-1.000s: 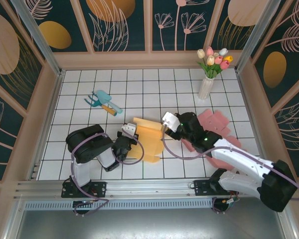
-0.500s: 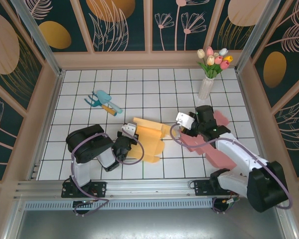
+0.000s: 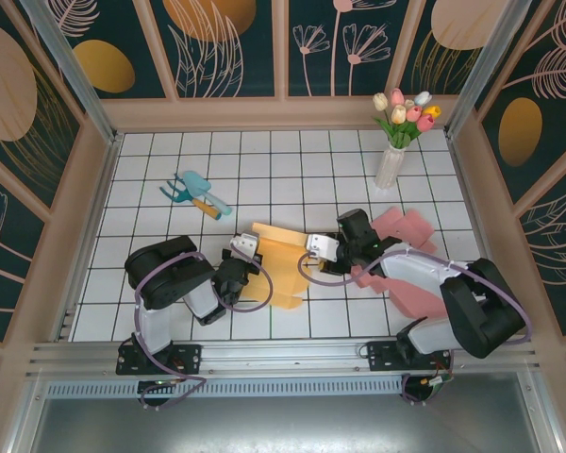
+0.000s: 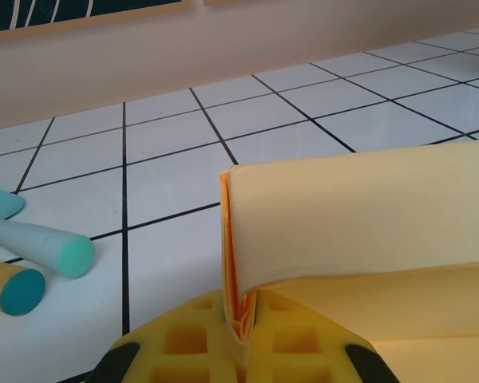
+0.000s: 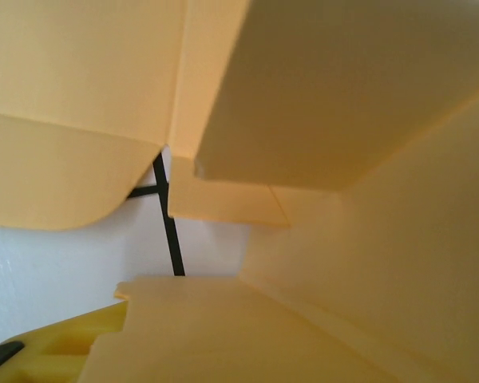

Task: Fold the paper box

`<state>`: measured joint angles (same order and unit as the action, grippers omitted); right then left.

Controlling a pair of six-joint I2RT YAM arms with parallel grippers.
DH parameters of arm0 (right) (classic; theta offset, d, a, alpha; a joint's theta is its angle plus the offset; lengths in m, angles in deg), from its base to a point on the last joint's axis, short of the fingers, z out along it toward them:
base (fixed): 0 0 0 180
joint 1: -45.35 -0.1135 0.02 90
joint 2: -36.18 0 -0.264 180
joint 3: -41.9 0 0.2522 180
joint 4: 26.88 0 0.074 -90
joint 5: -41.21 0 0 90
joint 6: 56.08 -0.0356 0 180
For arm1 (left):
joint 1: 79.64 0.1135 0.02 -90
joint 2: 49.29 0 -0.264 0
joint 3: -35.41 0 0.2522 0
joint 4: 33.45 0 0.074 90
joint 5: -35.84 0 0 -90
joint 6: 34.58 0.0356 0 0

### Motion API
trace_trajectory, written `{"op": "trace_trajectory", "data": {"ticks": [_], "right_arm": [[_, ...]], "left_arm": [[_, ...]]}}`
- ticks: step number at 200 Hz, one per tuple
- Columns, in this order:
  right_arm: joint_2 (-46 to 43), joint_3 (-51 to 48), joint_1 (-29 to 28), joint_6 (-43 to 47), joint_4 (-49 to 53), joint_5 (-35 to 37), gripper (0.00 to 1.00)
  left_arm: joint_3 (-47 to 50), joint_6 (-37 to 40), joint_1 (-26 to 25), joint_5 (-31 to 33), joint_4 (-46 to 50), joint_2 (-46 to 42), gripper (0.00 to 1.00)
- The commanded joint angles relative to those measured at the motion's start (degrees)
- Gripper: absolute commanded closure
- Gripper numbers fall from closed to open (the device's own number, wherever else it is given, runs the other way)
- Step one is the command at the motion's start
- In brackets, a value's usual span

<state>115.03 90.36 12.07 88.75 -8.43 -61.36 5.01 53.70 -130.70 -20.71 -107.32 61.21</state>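
Note:
The yellow paper box (image 3: pixel 281 266) lies part-folded on the tiled table, between the two arms. My left gripper (image 3: pixel 242 257) is shut on the box's left edge. In the left wrist view, its yellow pads (image 4: pixel 303 343) pinch the doubled paper wall (image 4: pixel 241 307), and a curved panel (image 4: pixel 359 215) rises to the right. My right gripper (image 3: pixel 314 251) is at the box's right edge. In the right wrist view, box panels (image 5: pixel 335 96) crowd the lens and a flap (image 5: pixel 223 327) lies over the lower finger (image 5: pixel 48 351). Its jaws stand part open.
Pink paper sheets (image 3: pixel 407 229) lie under and beside the right arm. A white vase of tulips (image 3: pixel 392 162) stands at the back right. Teal garden tools (image 3: pixel 194 192) lie at the back left; their handles (image 4: pixel 40 247) are left of the box.
The right gripper swung away to the right of the box, then came back to its right edge. The left gripper stayed shut on the left edge.

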Motion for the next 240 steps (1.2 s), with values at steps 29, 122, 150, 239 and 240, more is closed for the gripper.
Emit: {"op": "trace_trajectory", "data": {"ticks": [29,122,150,239,240], "right_arm": [[0.6,1.2,-1.9,-4.1,-7.6,-2.8,0.46],[1.2,-1.3,-3.6,-6.8,-11.8,-5.3,0.51],[0.4,-2.4,-4.6,-8.7,-13.9,-6.4,0.51],[3.5,-0.6,-12.1,-36.8,-23.3,8.3,0.57],[3.6,-0.6,-12.2,-37.1,-23.4,8.6,0.57]], "left_arm": [[-0.7,0.7,-0.4,-1.2,2.8,1.3,1.00],[-1.2,0.3,-0.4,0.3,3.0,1.8,1.00],[-1.6,-0.3,-0.4,0.8,3.4,1.8,1.00],[-2.3,-8.3,-0.4,3.1,7.1,-0.6,1.00],[-2.3,-8.4,-0.4,3.1,7.2,-0.7,1.00]]}}
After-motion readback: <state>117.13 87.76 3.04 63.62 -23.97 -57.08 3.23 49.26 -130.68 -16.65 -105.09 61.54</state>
